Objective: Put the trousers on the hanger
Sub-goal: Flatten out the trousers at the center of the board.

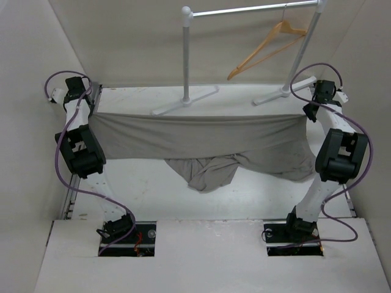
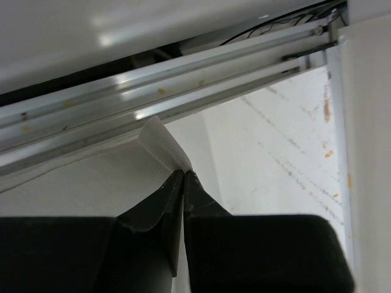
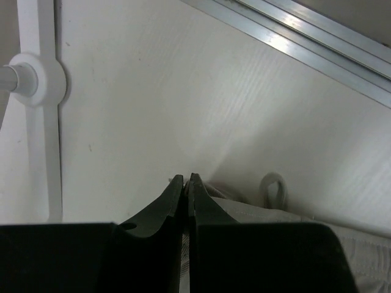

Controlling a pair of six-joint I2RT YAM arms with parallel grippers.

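Observation:
The grey-taupe trousers [image 1: 201, 137] hang stretched in a wide band between both arms, with a loose bunch sagging onto the table at the middle. My left gripper [image 1: 90, 108] is shut on the trousers' left end; the left wrist view shows its jaws [image 2: 184, 173] pinching a pale hem [image 2: 160, 141]. My right gripper [image 1: 307, 113] is shut on the right end; the right wrist view shows its jaws [image 3: 186, 179] closed on cloth [image 3: 275, 213] with a cord loop beside it. The tan wooden hanger [image 1: 267, 50] hangs by its hook from the rail at the back right.
The white-and-silver clothes rail [image 1: 250, 10] stands on two feet [image 1: 183, 101] at the back of the table behind the trousers. Its foot also shows in the right wrist view [image 3: 36, 79]. Walls close in both sides. Aluminium table edge rails [image 2: 153, 91] run near the left gripper.

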